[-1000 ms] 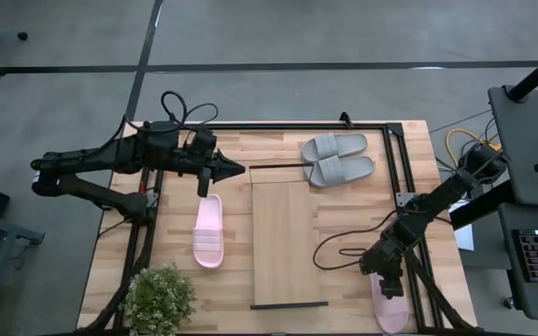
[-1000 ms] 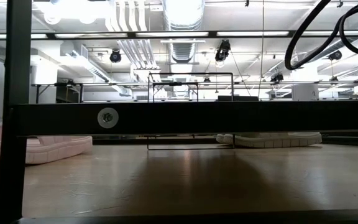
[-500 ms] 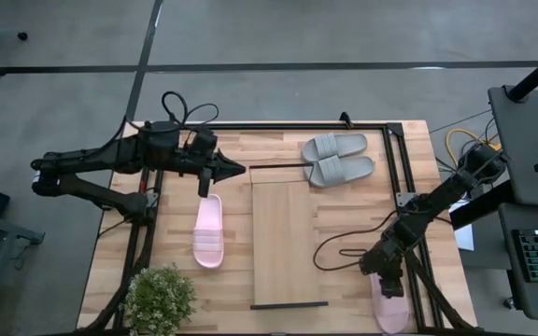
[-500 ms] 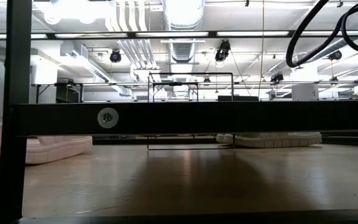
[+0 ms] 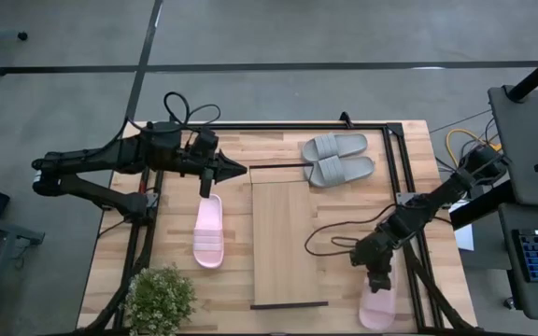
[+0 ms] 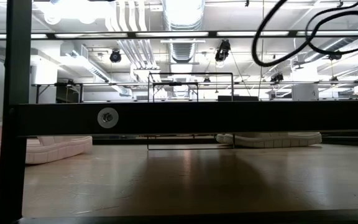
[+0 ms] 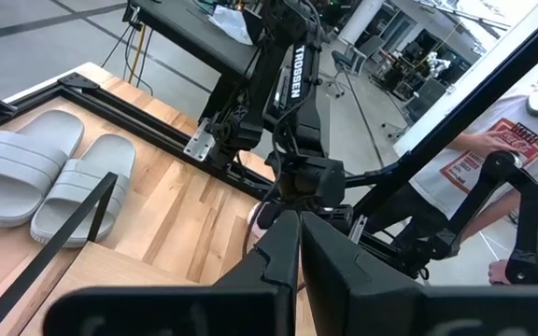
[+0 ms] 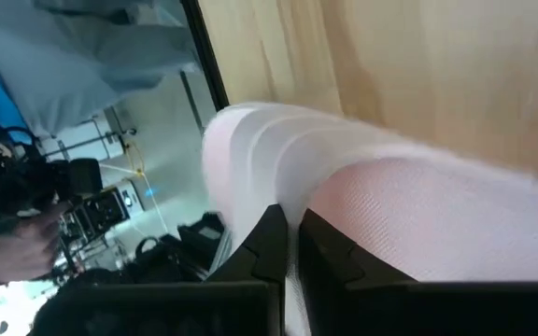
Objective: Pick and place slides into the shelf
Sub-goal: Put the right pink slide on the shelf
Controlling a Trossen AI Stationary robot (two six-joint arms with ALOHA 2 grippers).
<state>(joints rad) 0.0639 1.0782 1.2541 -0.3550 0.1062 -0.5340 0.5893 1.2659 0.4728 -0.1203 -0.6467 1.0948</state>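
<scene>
One pale pink slide [image 5: 208, 231] lies flat on the table, left of the shelf [image 5: 288, 238], a long light board. The grey pair [image 5: 339, 159] lies side by side at the far end, right of the shelf, also seen as grey slides [image 7: 54, 177]. A second pink slide [image 5: 378, 308] lies at the table's near right corner, with my right gripper [image 5: 378, 283] shut on its middle. My left gripper [image 5: 239, 169] hovers shut above the table's far left, holding nothing. My right gripper has its two fingers closed on the pink slide where the ribbed strap [image 8: 260, 159] meets the footbed [image 8: 437, 224]. The fingertips [image 8: 271, 245] hide the exact spot. They slant down from the far side. The slide's sole rests on the table.
A potted plant [image 5: 160, 299] stands at the near left corner. A black frame rail [image 5: 395, 168] runs along the table's right and far edges. A loose black cable [image 5: 334, 245] loops from my right arm over the table. A person [image 7: 493, 149] stands beyond the right side.
My right gripper has swung toward the table's left edge, and the pink slide under it has slid that way too, its near end shifting most. My left arm has kept still.
</scene>
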